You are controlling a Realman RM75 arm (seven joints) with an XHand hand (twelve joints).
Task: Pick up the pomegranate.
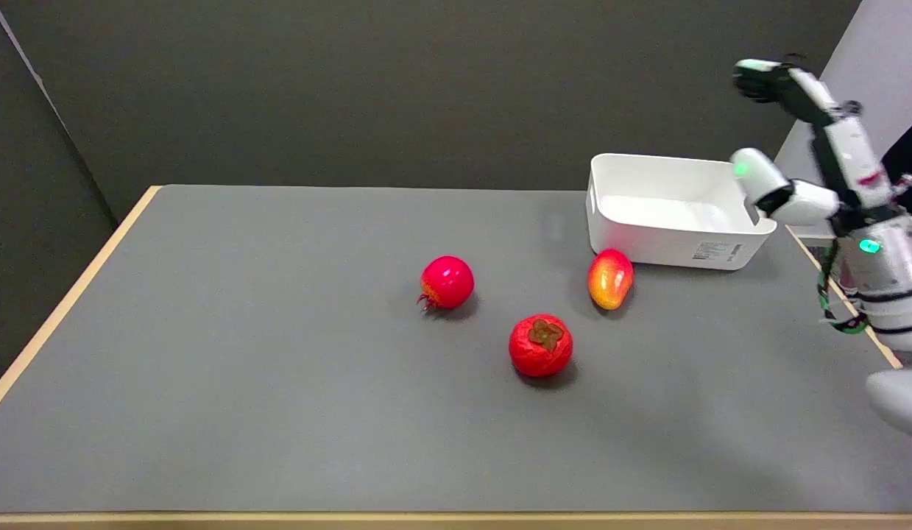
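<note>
On the grey tabletop [242, 383], nearest the front edge, sits a round red persimmon with a brown leafy cap [541, 345]. Behind it to the left, about mid-table, lies the glossy red pomegranate [446, 283], untouched; a red-and-yellow mango [610, 278] lies to its right, just before a white plastic bin [673, 210] by the far right corner. The right hand [776, 79] hangs high beyond the right edge, well apart from the pomegranate; its blurred fingers are spread wide.
</note>
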